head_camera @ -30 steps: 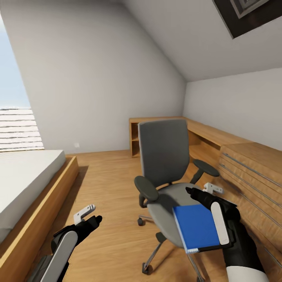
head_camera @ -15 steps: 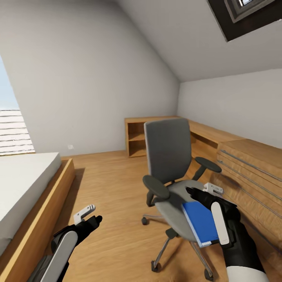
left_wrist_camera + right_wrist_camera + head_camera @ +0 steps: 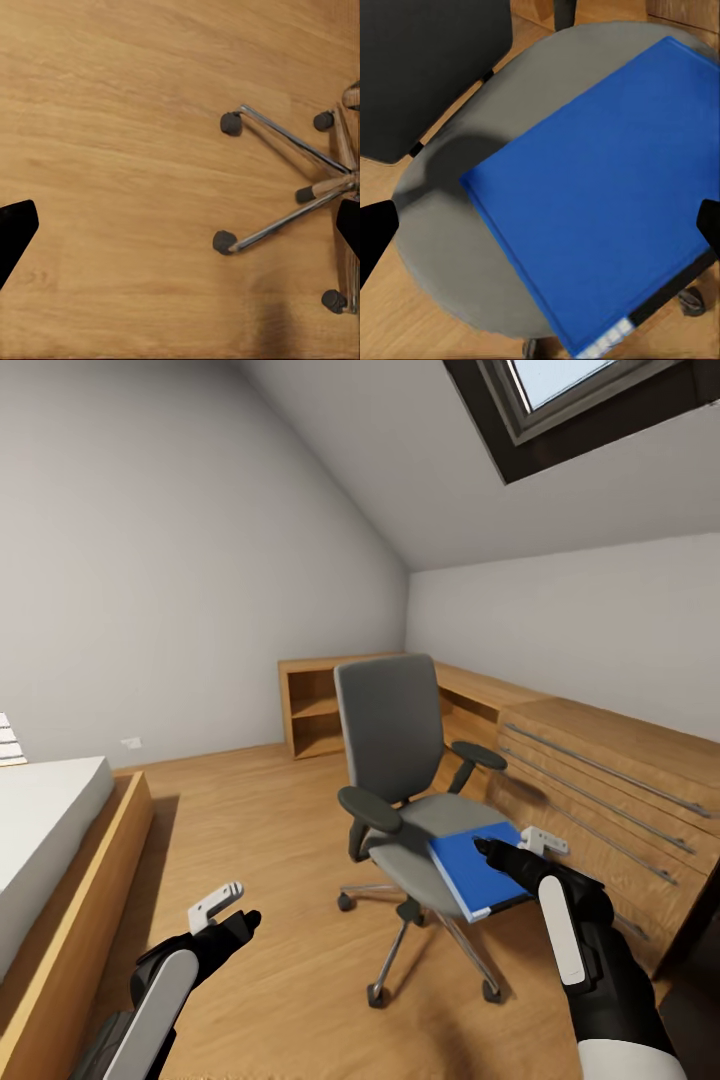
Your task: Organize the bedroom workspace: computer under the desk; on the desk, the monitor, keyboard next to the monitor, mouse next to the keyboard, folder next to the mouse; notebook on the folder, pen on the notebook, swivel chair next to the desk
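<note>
While the folder (image 3: 478, 870) lies on the swivel chair (image 3: 400, 760), the right hand (image 3: 515, 847) hovers above.

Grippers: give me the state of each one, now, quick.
Left gripper: open, empty, over bare floor.
Right gripper: open, holding nothing, above the blue folder lying on the swivel chair.
</note>
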